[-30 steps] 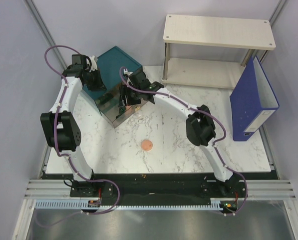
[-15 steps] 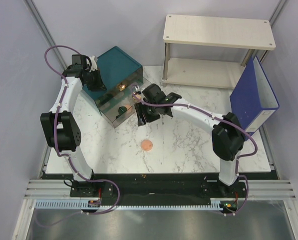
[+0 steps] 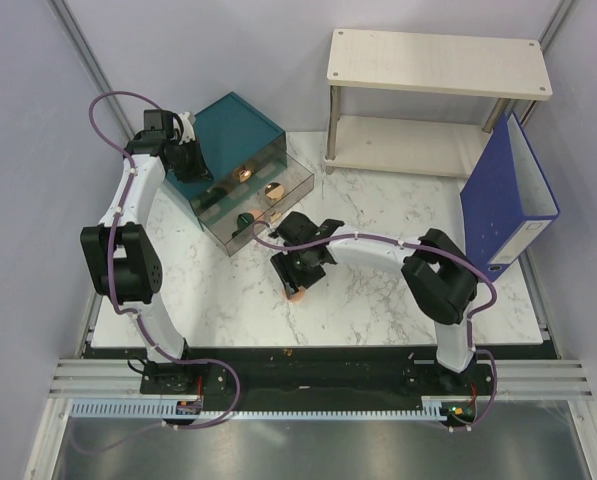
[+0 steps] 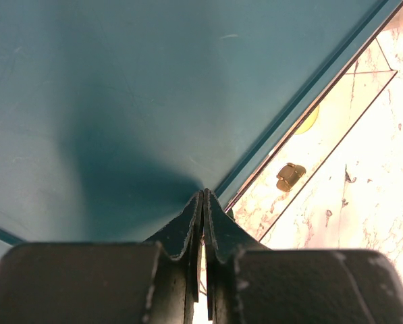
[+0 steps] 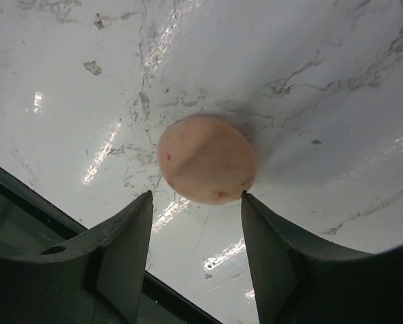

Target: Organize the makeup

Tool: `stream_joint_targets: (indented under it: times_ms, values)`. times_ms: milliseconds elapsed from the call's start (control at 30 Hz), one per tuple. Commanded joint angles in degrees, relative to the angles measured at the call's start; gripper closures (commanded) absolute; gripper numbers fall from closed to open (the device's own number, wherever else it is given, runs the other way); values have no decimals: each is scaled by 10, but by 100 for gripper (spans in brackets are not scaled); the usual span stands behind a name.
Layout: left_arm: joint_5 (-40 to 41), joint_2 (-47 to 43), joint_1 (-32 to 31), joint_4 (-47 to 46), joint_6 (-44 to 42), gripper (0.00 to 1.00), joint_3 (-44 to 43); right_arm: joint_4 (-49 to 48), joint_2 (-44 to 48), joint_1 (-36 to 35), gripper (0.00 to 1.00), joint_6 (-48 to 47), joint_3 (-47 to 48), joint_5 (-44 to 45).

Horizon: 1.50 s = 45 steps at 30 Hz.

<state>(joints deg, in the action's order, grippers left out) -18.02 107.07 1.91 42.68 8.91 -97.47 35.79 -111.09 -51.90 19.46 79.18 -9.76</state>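
One peach-pink disc flat on the marble table, about midway between the left and right edges and closer to the near edge. Right gripper low over it, jaws spread a little wider than the disc, one fingertip at each side of its near rim, contact not possible to tell. Left gripper pressed together, holding nothing, above the top of the teal drawer box near the far left corner.
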Motion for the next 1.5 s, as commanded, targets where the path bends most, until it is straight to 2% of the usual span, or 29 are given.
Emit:
stream_joint_targets:
  times_ms: [0, 167, 267, 300, 367, 400, 467, 500, 533, 667, 867, 1000, 1267, 1467]
  values:
    - [28, 44, -8, 182, -23, 90, 54, -27, -25, 2, 38, 1, 10, 4]
    - [30, 42, -7, 181, -24, 90, 57, -32, -46, 1, 39, 1, 25, 11]
    - [32, 41, -8, 183, -24, 90, 55, -31, -52, 1, 45, 0, 32, 16]
    - [33, 40, -7, 182, -24, 90, 55, -29, -54, 0, 53, 0, 34, 16]
    - [33, 40, -7, 182, -24, 90, 57, -29, -55, 1, 64, 0, 35, 14]
    - [34, 40, -7, 182, -24, 90, 57, -29, -54, 1, 77, 0, 35, 16]
    - [33, 41, -7, 182, -24, 90, 57, -27, -52, 1, 88, -2, 35, 17]
    - [33, 41, -8, 182, -23, 90, 59, -26, -49, 1, 97, -4, 35, 18]
    - [33, 41, -8, 182, -23, 90, 58, -23, -46, 0, 100, -6, 38, 19]
    - [34, 41, -7, 182, -21, 90, 57, -11, -30, 0, 100, -15, 59, 20]
    - [39, 39, -7, 182, -21, 90, 57, -12, -11, 3, 100, -25, 146, 18]
    - [39, 38, -7, 182, -21, 90, 59, -17, -38, 7, 100, -25, 242, 23]
    - [40, 27, -8, 180, -21, 90, 65, -49, -104, 13, 99, -29, 366, 64]
    - [36, 24, -8, 181, -23, 90, 64, -93, -162, 15, 97, -13, 416, 71]
